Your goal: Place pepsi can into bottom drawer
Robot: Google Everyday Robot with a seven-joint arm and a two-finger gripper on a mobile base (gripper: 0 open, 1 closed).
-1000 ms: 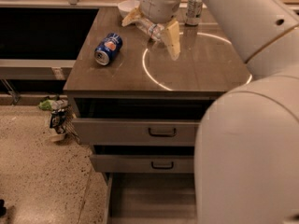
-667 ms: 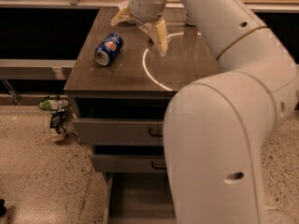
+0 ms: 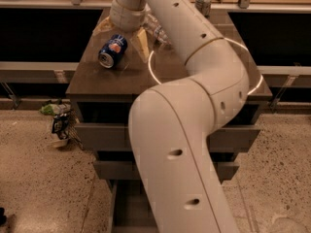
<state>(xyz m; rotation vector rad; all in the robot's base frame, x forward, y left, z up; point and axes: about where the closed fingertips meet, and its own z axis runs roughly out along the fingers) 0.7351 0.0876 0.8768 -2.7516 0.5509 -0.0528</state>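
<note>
My gripper (image 3: 122, 38) over the can (image 3: 112, 51)
I see the fingers spread open; the can lies sideways on the cabinet (image 3: 194, 79).

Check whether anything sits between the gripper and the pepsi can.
Nothing visible does. The open gripper hangs right over the pepsi can, which lies on its side on the cabinet top.

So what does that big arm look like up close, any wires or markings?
The arm is a chain of thick, rounded tubes in smooth off-white, with no cables showing. Small dark oval holes dot its shell, and a thin seam rings one joint. At its end, over the cabinet top by the pepsi can, the gripper has two tan, wedge-shaped fingers.
</note>
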